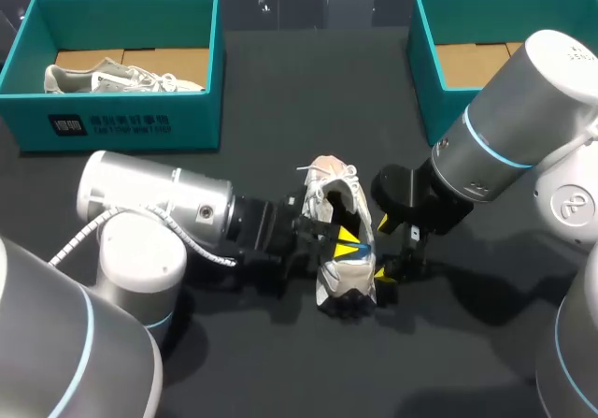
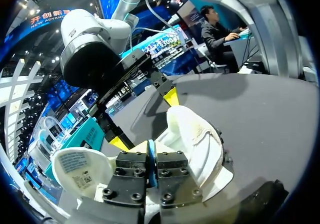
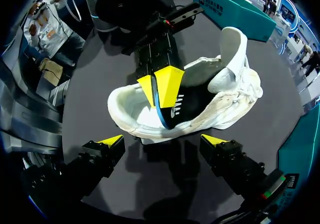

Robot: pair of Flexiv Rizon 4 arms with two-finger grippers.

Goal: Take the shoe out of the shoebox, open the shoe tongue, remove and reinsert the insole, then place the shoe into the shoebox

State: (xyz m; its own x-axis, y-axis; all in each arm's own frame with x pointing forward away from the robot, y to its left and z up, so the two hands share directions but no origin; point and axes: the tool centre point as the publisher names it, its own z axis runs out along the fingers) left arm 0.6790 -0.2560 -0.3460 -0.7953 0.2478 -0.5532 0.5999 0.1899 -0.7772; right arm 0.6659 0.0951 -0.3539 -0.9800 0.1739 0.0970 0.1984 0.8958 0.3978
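Pinching the insole by its edge, our left gripper is reaching into the open mouth of the shoe, yellow tips pressed together on the blue-rimmed sheet. The shoe is lying on the bench at lower centre of the head view, its long axis running up and down the frame. Our right gripper is hovering just right of it, fingers spread, holding nothing. We are judging that the insole must travel along that axis.

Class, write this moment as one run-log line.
left gripper: shut on insole, partly in shoe | right gripper: open, beside shoe | shoe: on table
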